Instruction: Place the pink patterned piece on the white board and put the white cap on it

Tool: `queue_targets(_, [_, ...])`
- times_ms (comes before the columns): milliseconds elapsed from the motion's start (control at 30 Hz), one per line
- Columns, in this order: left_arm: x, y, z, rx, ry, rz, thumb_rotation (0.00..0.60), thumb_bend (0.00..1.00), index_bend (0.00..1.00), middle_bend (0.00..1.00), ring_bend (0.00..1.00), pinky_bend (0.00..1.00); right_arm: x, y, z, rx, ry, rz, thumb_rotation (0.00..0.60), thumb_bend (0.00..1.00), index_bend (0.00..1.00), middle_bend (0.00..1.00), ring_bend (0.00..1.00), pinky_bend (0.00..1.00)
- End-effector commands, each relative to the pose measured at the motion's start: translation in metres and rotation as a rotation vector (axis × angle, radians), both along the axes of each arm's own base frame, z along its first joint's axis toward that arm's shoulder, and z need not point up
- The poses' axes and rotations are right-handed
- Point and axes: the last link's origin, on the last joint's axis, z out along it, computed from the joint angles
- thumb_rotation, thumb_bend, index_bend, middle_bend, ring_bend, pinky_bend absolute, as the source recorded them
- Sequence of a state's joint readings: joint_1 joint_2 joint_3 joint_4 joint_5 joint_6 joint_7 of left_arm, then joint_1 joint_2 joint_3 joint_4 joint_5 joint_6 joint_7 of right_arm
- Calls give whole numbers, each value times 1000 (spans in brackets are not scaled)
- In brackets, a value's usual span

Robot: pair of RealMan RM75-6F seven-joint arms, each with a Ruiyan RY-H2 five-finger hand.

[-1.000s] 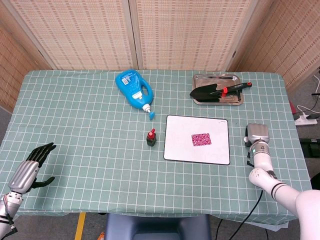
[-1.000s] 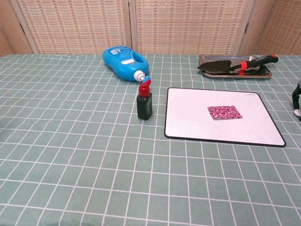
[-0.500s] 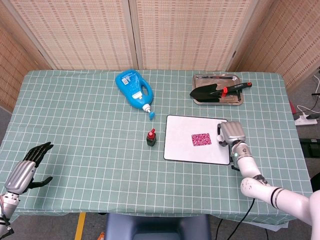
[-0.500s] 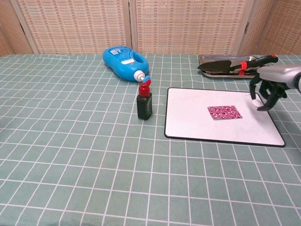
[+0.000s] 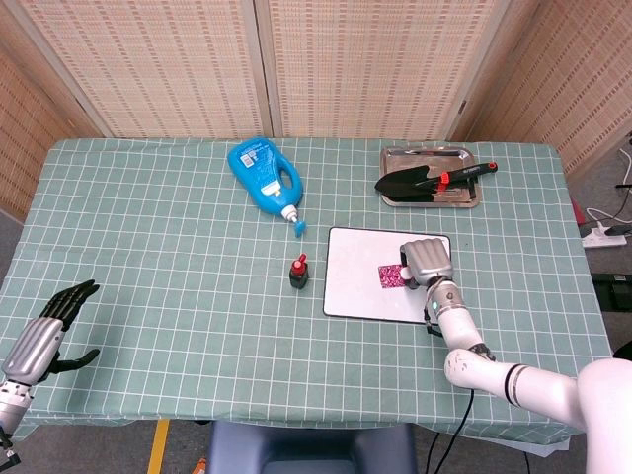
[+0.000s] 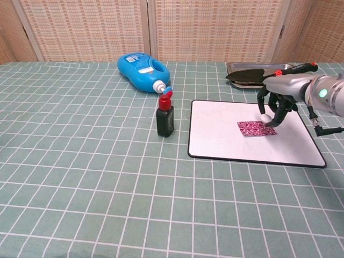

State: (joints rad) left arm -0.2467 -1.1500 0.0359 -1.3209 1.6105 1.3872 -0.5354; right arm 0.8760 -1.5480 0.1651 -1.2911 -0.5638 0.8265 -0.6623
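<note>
- Over the white board [image 6: 231,142], at the right end of the pink patterned piece [image 6: 253,128], hangs the right hand [image 6: 276,103], fingers curled downward around a small white cap [image 6: 266,120] pinched at the fingertips.
- Pink patterned piece: flat rectangle, magenta-and-white speckle, lying flush on the white board a little right of its centre; long side runs along the board's long side. First half of the task looks done.
- White cap: small, rounded, pale. In the chest view its underside sits at or just over the piece's right edge; cannot tell whether it touches yet.
- Step in hand (judgement): setting the cap on the piece. The cap looks biased toward the piece's right edge, so nudge the hand toward the board's left side until the cap is over the pattern's middle, then lower straight down.
- Release advice: part the fingers only once the cap rests flat; lift vertically so fingertips do not drag the thin piece across the smooth board.
- Risk: a light cap may roll or tip off the edge if dropped from height.
- Left hand [image 5: 44,334]: far off the board's left side, at the table's near-left edge, fingers spread, holding nothing.
</note>
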Motion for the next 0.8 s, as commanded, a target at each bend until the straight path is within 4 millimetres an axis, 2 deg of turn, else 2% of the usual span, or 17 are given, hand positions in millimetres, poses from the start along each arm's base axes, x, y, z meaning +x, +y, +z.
queue_targets(33, [0,0,0,0,0,0,600,183,0,0,0,0,-1,-2,-4,7,17,-6,600,248,545,761,729,664])
queue_targets(367, [-1,1,1,0,-6,5,600,183,0,0,0,0,-3,-5,-9,13,25,-13,600,248,529,761,729,664])
queue_targets(467, [-1,1,1,0,-8,6,600,183,0,0,0,0,-4,-6,-10,13,29,-16,600,248,494,761,729,664])
queue_targets(567, [-2,1,2,0,-10,9,600,183,0,0,0,0,-5,-7,-10,15,31,-21,600,240,413,761,729,664])
queue_targets(733, [-2,2,2,-3,-18,14,600,182,0,0,0,0,-5,-6,-10,22,21,-26,600,53,249,761,727,663])
queue_targets(800, [-2,2,2,-1,-19,12,600,183,0,0,0,0,-1,-5,-6,11,4,-14,600,32,233,761,727,663])
